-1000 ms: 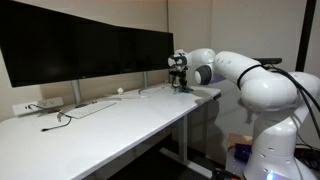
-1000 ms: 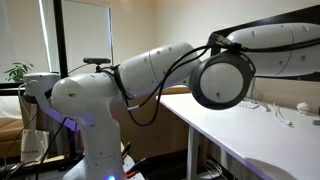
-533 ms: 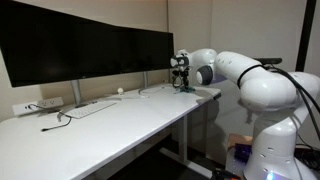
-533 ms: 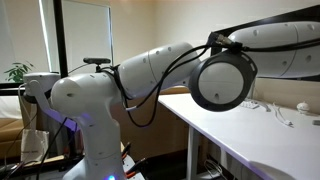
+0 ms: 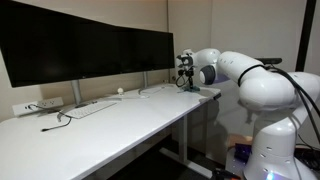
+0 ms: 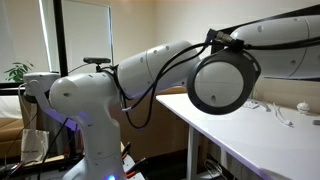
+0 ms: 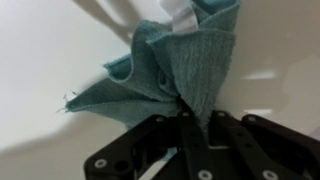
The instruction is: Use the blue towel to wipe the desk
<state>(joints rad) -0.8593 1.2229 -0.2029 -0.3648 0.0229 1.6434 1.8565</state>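
Observation:
The blue towel (image 7: pixel 170 60) fills the middle of the wrist view as a bunched teal cloth lying on the white desk (image 7: pixel 40 60). My gripper (image 7: pixel 187 112) is shut on a fold of it, the black jaws pressed together with cloth pinched between them. In an exterior view the gripper (image 5: pixel 185 78) stands low over the far right end of the desk (image 5: pixel 110 120), near the last monitor, with a dark scrap of the towel (image 5: pixel 186 87) under it. In the other exterior view the gripper and the towel are out of the frame; only part of the desk (image 6: pixel 250 125) shows.
A row of dark monitors (image 5: pixel 80 45) lines the back of the desk. A power strip (image 5: pixel 28 107) with cables (image 5: pixel 75 112) lies at the left, a small white object (image 5: pixel 120 92) near the monitor stands. The robot base (image 5: pixel 270 120) stands off the desk's right end.
The gripper has slid to the right along the desk's far end, dragging the towel with it. The jaws stay shut.

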